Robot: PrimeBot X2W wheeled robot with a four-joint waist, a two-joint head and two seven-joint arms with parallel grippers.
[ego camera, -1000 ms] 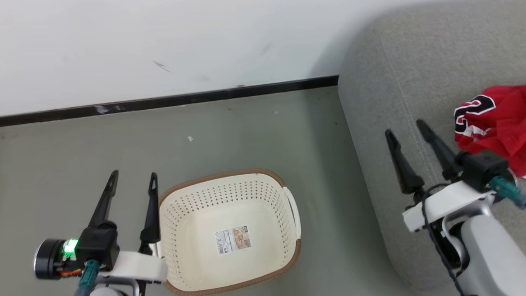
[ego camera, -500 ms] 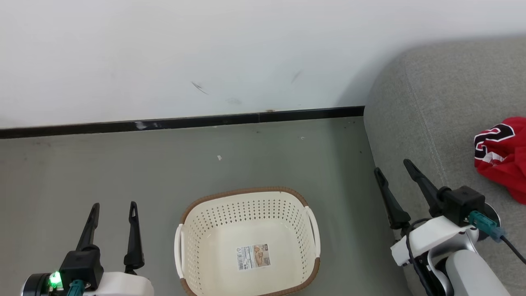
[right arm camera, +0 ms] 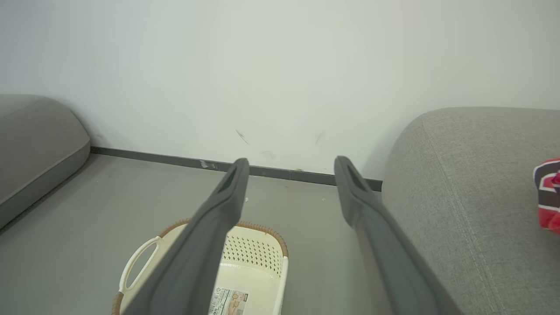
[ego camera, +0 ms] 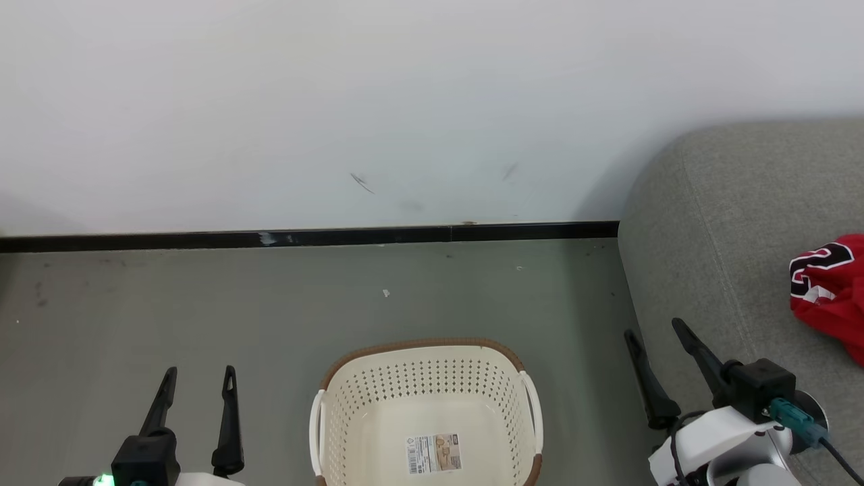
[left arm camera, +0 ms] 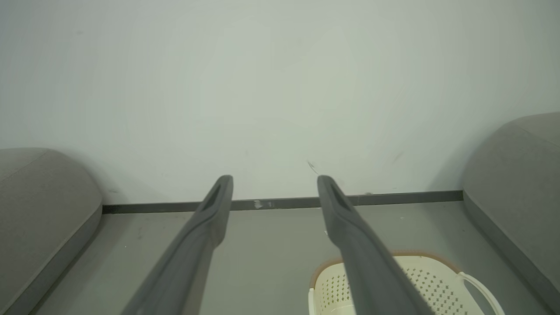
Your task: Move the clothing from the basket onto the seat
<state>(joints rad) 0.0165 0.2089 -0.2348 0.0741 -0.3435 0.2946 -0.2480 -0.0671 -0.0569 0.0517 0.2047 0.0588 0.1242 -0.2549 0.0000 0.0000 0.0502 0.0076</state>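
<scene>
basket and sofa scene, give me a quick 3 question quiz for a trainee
1. True or false: the basket stands on the seat.
2. Where does the red clothing lie? A) inside the basket B) on the seat C) draped over the basket's rim
3. Fill in: the jaws of the left gripper and the right gripper both stand ____.

Key: 1 false; 2 B; 3 open
</scene>
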